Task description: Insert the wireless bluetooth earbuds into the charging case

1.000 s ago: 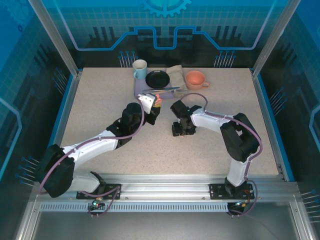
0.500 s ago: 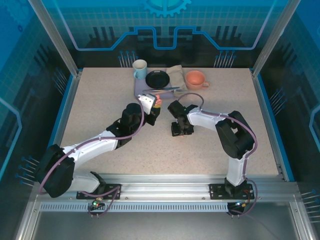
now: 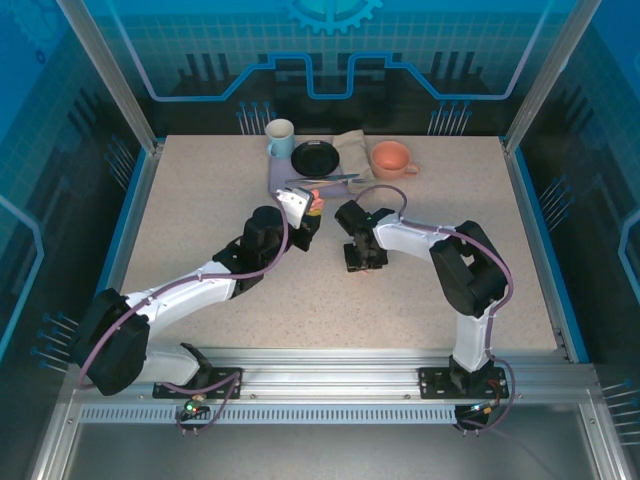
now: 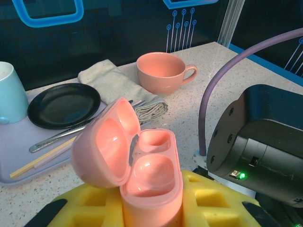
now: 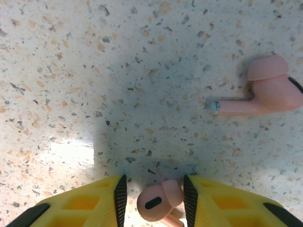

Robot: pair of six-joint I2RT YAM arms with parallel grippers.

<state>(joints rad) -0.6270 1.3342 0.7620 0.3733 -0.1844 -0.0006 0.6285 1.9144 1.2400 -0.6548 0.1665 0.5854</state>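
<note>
Pink earbud [image 5: 158, 204] between yellow fingers [image 5: 227, 205] cut off by bottom edge, second earbud [image 5: 267, 92] clipped at right edge, charging case [image 4: 147, 170] base hidden, mug [image 4: 9, 94] cropped left.

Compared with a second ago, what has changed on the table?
The right arm's elbow swung left and the right tool edged left; it straddles a pink earbud on the table, not yet gripped. The left tool stayed shut on the open pink charging case; the peach cup and black plate stayed put.

Overhead rear view, two wrist close-ups
</note>
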